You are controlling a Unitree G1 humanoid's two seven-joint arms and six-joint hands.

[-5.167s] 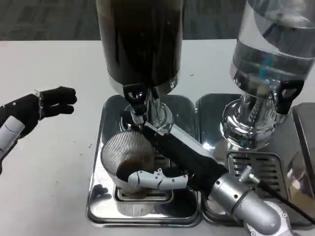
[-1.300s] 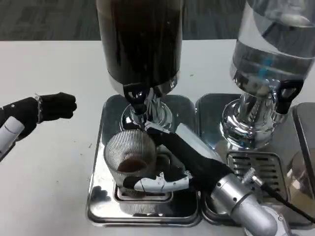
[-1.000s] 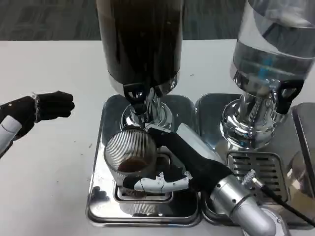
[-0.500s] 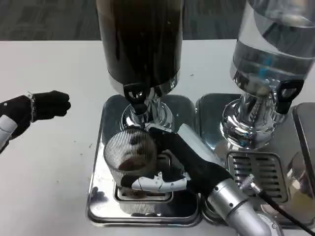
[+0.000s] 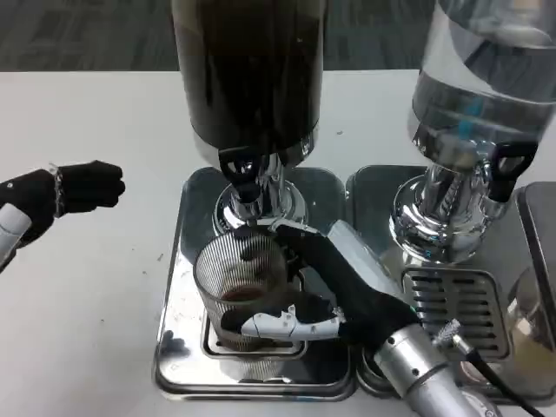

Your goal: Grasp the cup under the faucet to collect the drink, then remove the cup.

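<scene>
White table (image 5: pixel 104 287), clear-liquid dispenser (image 5: pixel 478 95) at right, its steel drip tray (image 5: pixel 456 300), dark floor (image 5: pixel 78 35) behind

Right robot hand (image 5: pixel 326 291) grips the ribbed cup (image 5: pixel 241 280) under the dark dispenser's faucet (image 5: pixel 241 176); left robot hand (image 5: pixel 65 188) hovers apart.

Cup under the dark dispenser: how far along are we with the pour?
Done: the right robot hand grips the ribbed cup, which sits on the drip tray below the black faucet, and a little dark drink lies in its bottom. In hand: collecting; no stream is discernible. Left: taking the cup off the tray. The left robot hand waits over the table.
</scene>
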